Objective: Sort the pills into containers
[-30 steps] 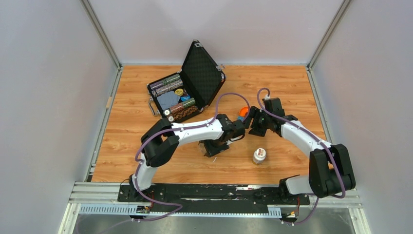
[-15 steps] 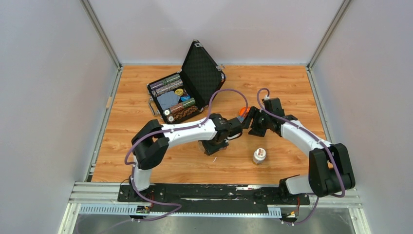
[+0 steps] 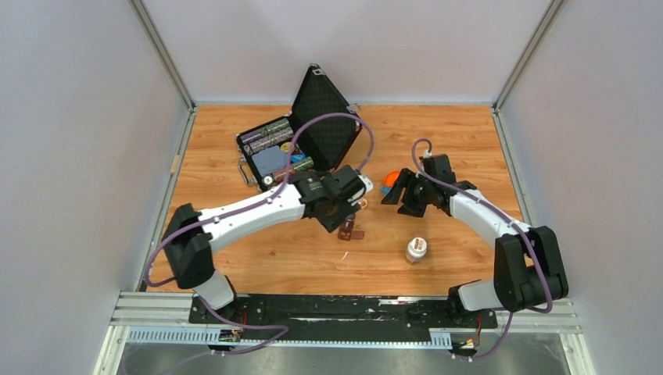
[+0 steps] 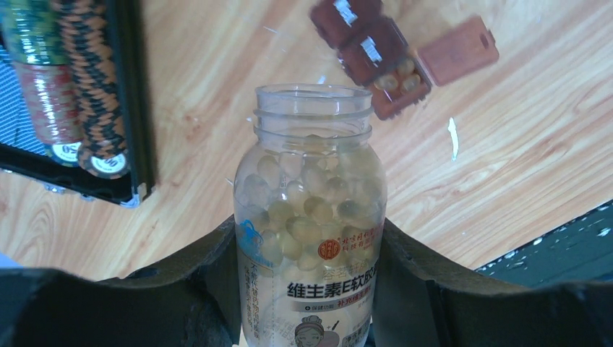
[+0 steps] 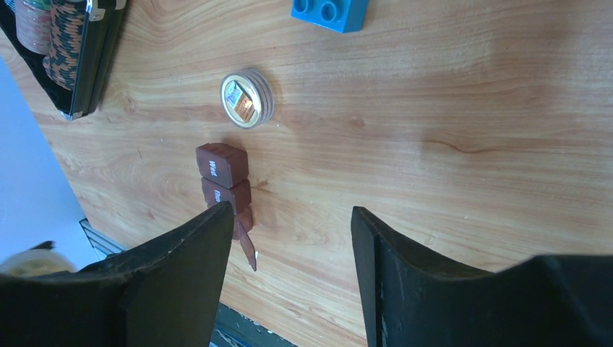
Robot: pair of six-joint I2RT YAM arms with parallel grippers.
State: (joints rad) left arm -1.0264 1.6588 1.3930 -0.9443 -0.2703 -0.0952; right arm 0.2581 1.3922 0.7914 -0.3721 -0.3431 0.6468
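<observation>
So, working down from the biggest thing:

- The wooden surface (image 3: 461, 133) carries everything, and both my arms reach in toward its middle.
- The black case (image 3: 324, 121) stands open at the far left, its lid propped up and rolls of chips packed inside.
- My left end effector (image 4: 303, 235) is clamped on an uncapped pill bottle (image 4: 311, 181), with a finger pressed to each side. The bottle is full of pale yellow softgels.
- My right end effector (image 5: 290, 213) is spread wide with nothing between its fingers.
- A smaller white-capped bottle (image 3: 416, 250) stands upright near my right arm, well apart from the strip.
- The containers (image 4: 369, 43), a brown strip of three, lie on the surface between the two end effectors, just past the held bottle's mouth. One end compartment has its lid swung open and holds a couple of softgels. The other two are closed.
- A round gold-rimmed disc (image 5: 246, 98) lies near the strip, with a blue block (image 5: 330, 11) farther off.
- A pale sliver (image 4: 452, 137) sits near the open lid; I cannot tell what it is.
</observation>
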